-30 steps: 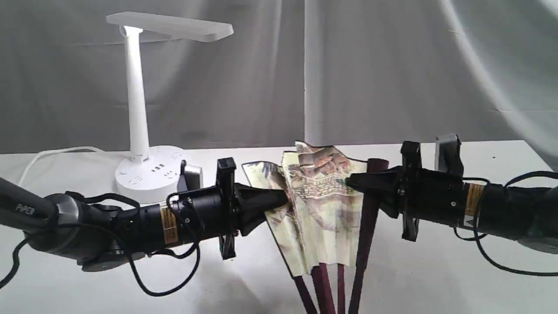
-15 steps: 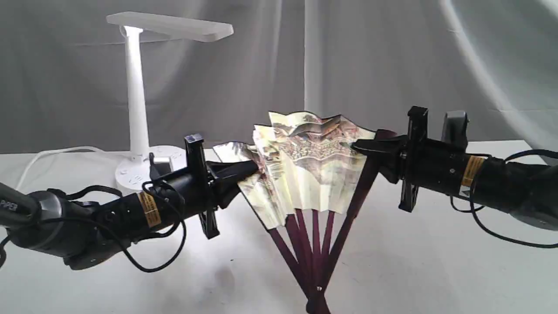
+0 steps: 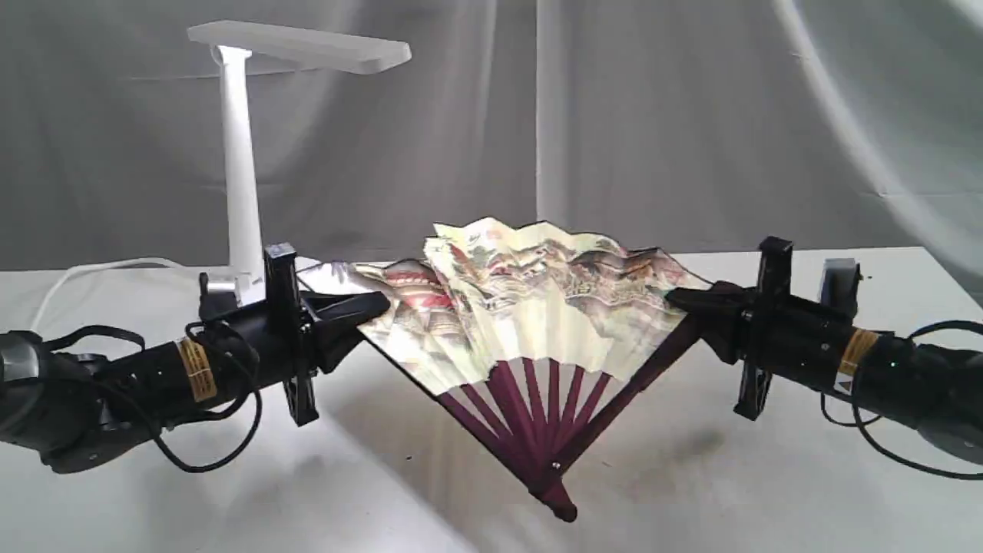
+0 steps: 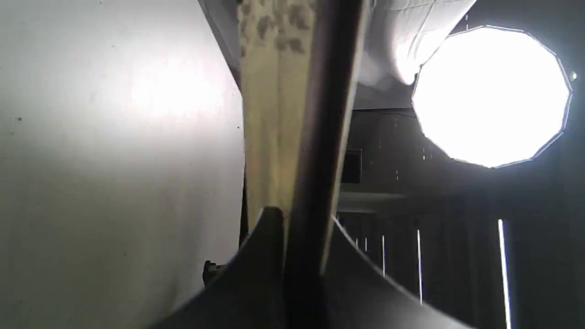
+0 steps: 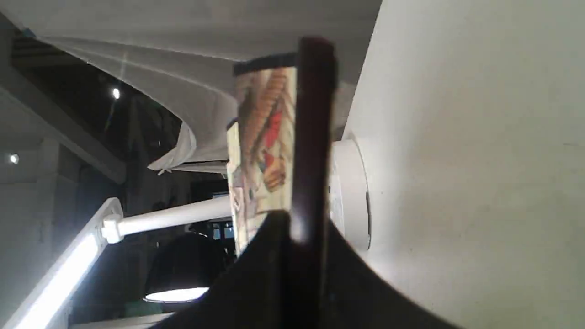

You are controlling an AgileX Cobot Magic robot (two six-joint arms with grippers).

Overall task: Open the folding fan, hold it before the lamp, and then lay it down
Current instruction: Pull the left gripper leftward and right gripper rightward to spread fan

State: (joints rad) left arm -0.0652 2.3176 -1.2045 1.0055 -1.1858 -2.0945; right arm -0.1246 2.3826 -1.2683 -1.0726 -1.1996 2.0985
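While both arms reach in from the sides, you have the folding fan (image 3: 537,315) spread wide between them. It is held above the surface (image 3: 230,499), painted paper uppermost, with its maroon ribs converging down to the pivot. The pivot hangs low; you cannot tell whether it touches the surface.

Your left end effector (image 3: 378,304) is clamped tight on the fan's left outer rib. The left wrist view shows that dark rib pinched between the two fingers, with cream paper beside it. Your right end effector (image 3: 676,296) is closed the same way on the right outer rib. The right wrist view shows that rib gripped, with painted paper alongside.

The lamp (image 3: 242,153) stands upright at the back left of the surface, its flat head reaching toward the middle. Its head glows along the underside in the right wrist view. The left arm hides most of its base. The fan hangs to the lamp's right and nearer the camera, with only its left tip near the base. A white cord (image 3: 92,270) trails off to the left.
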